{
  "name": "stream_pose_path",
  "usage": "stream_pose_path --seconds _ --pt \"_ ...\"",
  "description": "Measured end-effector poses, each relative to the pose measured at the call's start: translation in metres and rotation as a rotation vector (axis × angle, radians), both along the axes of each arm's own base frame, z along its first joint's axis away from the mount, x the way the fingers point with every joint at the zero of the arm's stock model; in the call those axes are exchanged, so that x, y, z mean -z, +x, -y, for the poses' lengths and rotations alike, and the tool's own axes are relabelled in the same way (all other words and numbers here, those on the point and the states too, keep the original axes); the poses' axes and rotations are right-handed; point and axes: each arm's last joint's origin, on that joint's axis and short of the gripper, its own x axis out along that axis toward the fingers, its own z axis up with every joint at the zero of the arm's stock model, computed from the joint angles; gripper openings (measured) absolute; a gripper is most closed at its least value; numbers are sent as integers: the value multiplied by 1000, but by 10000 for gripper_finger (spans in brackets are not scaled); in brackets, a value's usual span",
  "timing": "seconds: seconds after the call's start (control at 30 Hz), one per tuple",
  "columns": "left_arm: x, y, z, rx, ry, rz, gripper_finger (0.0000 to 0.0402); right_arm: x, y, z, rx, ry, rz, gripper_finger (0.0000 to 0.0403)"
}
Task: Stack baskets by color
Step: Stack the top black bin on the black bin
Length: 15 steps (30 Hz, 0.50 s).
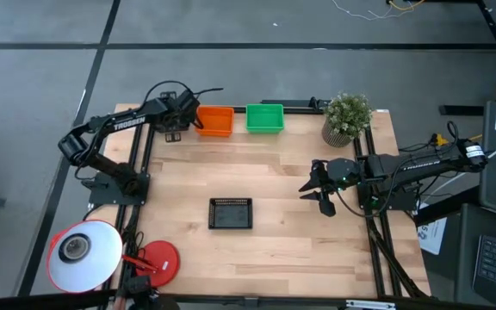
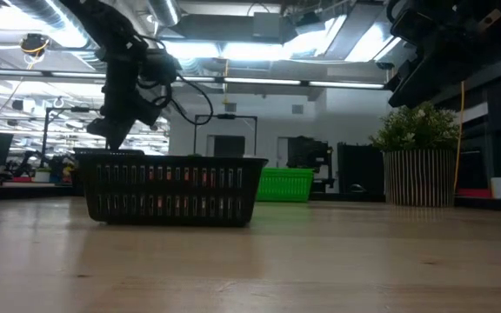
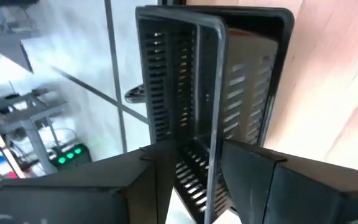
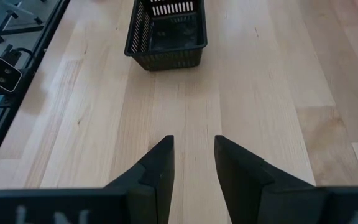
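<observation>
An orange basket (image 1: 215, 120) and a green basket (image 1: 265, 118) stand side by side on their bases at the table's far edge. One black basket (image 1: 231, 213) sits on its base mid-table. Another black basket (image 3: 241, 81) stands at the far left corner, mostly hidden in the high view by my left gripper (image 1: 182, 120). That gripper (image 3: 194, 152) is open, slanting down, with the basket's long wall between its fingers. My right gripper (image 1: 321, 188) hovers open at the right, pointing toward the mid-table basket (image 4: 165, 31), with nothing between its fingers. My left gripper's open fingers stand one outside and one inside the black basket's long wall (image 3: 213, 118), slanting down from the table's left. Whether either finger touches the wall, I cannot tell. The basket rests on a third black basket.
A potted plant (image 1: 347, 118) stands at the far right corner. A white round lamp head (image 1: 83, 254) and a red disc (image 1: 158, 261) sit at the near left. Bare wood lies between the far baskets and the mid-table basket.
</observation>
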Motion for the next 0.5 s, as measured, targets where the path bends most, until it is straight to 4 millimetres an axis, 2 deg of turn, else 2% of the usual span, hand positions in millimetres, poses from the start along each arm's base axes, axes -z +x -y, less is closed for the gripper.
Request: stream_pose_path --seconds 0.13,0.3,0.4,0.5 --pt "-2 5 6 -41 17 54 117 0 0 0 -1 -1 -1 114" --pt "-20 10 19 -60 114 75 116 0 0 0 -1 -1 -1 114" --pt "-18 11 21 -123 172 92 115 0 0 0 -1 -2 -2 114" --pt "-7 9 21 -191 249 98 114 1 -1 0 -2 -3 -12 114"
